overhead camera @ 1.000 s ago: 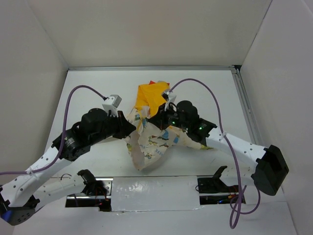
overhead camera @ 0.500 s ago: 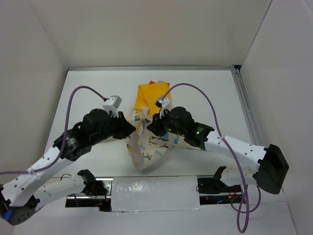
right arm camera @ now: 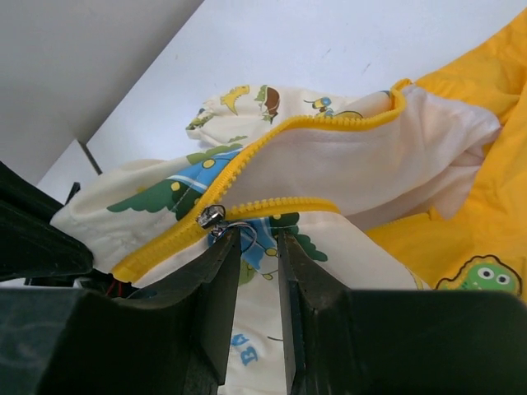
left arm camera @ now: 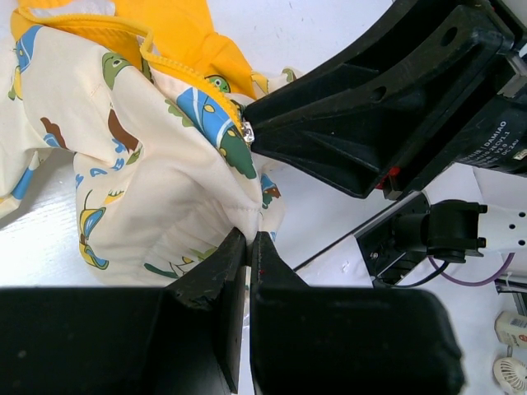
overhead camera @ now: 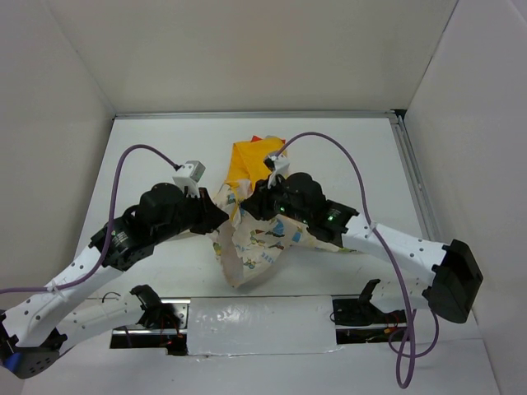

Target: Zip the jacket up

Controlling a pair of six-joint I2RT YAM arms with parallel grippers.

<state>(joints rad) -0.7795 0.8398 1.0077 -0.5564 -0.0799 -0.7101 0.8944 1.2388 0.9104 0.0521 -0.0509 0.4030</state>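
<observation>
Now the jacket (overhead camera: 259,234) lies bunched mid-tabletop (overhead camera: 165,148). The left fingers (left arm camera: 222,271) clamp its fabric; the right fingers (right arm camera: 216,280) stand slightly apart at the zipper pull (right arm camera: 212,216). Seat that pull squarely between them before closing.

You have 2 arms, each with white links dotted with small dark screw holes (overhead camera: 33,313) and bulky black joint housings: the left arm (overhead camera: 82,263) at the lower left of the top view, the right arm (overhead camera: 395,243) at the lower right. A purple cable (overhead camera: 132,156) loops over each, and a small grey camera block (overhead camera: 193,170) tops each wrist. Green lights (overhead camera: 328,218) glow on the right arm. The left gripper (left arm camera: 249,239) and right gripper (right arm camera: 259,234) have matte black wedge fingers (left arm camera: 206,288). White lettering (left arm camera: 494,136) reading DAMIAO marks 1 black housing.
</observation>
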